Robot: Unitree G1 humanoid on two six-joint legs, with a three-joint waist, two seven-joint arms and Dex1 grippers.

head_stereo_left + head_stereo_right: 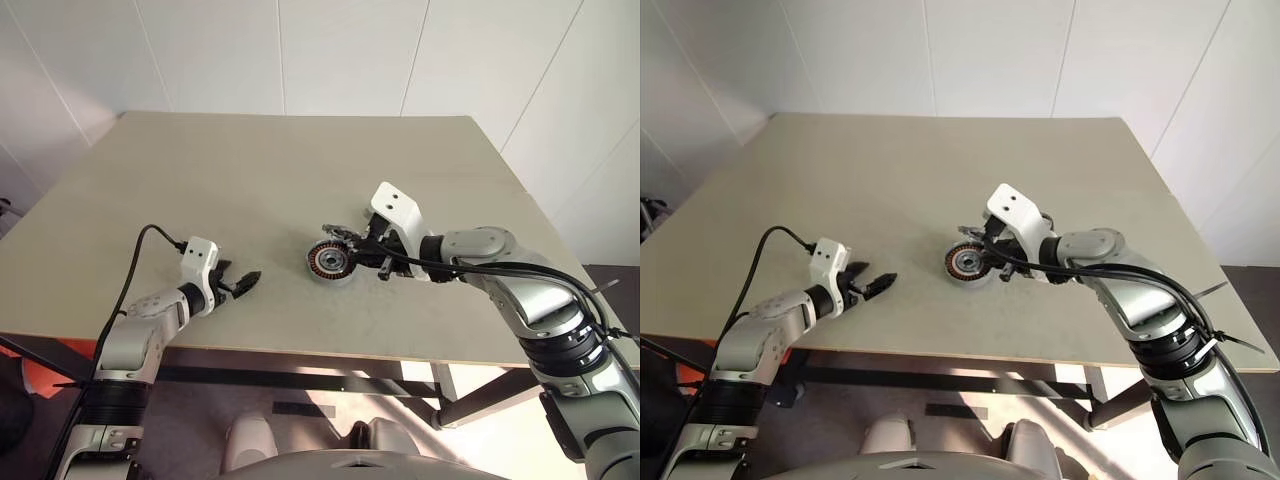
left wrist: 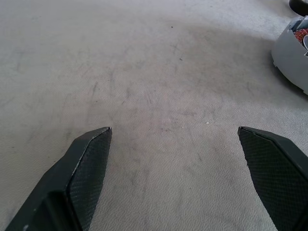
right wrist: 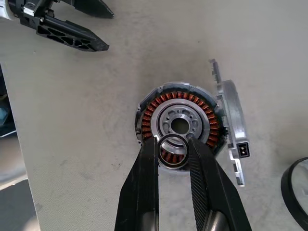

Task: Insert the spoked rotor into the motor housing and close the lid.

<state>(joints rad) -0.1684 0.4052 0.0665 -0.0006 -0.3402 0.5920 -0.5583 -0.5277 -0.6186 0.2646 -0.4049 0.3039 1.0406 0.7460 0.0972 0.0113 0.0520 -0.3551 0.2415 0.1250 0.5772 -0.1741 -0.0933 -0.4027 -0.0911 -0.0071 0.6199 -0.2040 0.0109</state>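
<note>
The motor housing [image 3: 180, 98], a round grey shell with copper windings around a holed hub, lies on the table [image 1: 300, 160] near its middle. Its grey lid [image 3: 233, 110] stands open on edge at the housing's far side. My right gripper [image 3: 172, 144] hovers just over the housing's rim, shut on a small metal ring [image 3: 174, 165]. A black ring [image 3: 296, 192] lies beside the lid, cut off by the frame; I cannot tell whether it is the spoked rotor. My left gripper [image 1: 245, 282] rests low over bare table left of the housing [image 1: 328, 262], open and holding nothing.
The table's front edge runs just below both arms. A black cable [image 1: 140, 255] loops up from the left wrist. Bare tabletop spreads behind the housing to the white wall.
</note>
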